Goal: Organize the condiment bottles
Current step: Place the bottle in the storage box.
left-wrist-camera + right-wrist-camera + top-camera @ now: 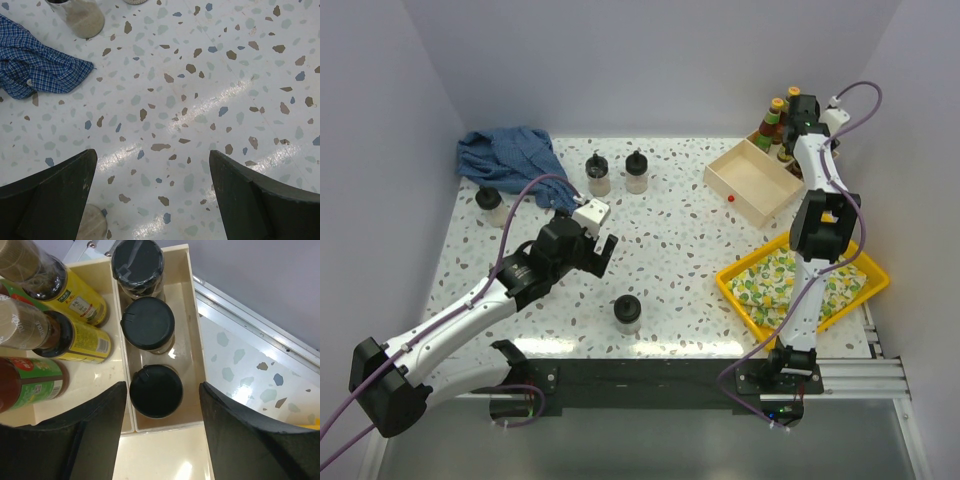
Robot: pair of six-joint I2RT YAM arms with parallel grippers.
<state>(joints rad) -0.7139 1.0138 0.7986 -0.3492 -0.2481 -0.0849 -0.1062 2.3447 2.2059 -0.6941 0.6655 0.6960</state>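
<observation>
Here the right gripper [162, 388] hangs far right, jaws spread wide and holding nothing, either side of the nearest of three black-lidded jars [148, 322] in a narrow slot of the divided tray [196, 335]. It had best rise straight up so that no finger clips a lid. The left gripper [152, 152], jaws wide and empty over the table [200, 75], should centre on the loose jar [627, 312] near the front.

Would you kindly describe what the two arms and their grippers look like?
The left arm and right arm both have white links joined by chunky black joints. A thin purple cable loops along each. The left gripper and right gripper each have two broad, dark, matte fingers tapering to blunt tips. The left wrist carries a white block.
</observation>
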